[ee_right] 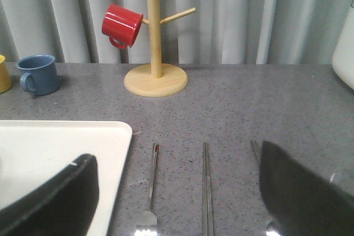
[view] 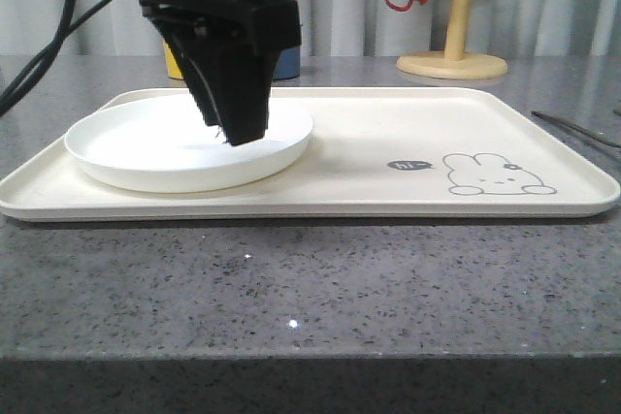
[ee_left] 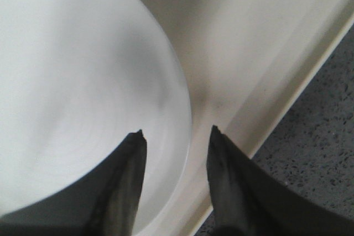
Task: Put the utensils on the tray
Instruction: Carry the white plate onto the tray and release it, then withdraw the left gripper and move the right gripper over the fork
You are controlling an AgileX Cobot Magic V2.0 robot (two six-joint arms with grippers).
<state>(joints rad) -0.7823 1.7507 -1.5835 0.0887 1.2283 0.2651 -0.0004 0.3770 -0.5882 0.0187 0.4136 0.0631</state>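
Note:
The cream tray (view: pixel 388 133) with a rabbit drawing lies across the grey table. My left gripper (view: pixel 238 135) hangs open over the near right rim of the round white plate (view: pixel 146 152) on the tray. In the left wrist view that gripper (ee_left: pixel 176 132) straddles the plate (ee_left: pixel 66 81) edge and holds nothing. To the right of the tray (ee_right: pixel 66 147), a fork (ee_right: pixel 150 186), a pair of chopsticks (ee_right: pixel 207 192) and a spoon handle (ee_right: pixel 254 148) lie parallel on the table. My right gripper (ee_right: pixel 174 153) is open above them. Its right finger hides most of the spoon.
A wooden mug tree (ee_right: pixel 155 75) with a red mug (ee_right: pixel 121 25) stands at the back right. A blue mug (ee_right: pixel 37 74) and a yellow one stand behind the tray. A thin utensil (view: pixel 577 128) lies past the tray's right edge.

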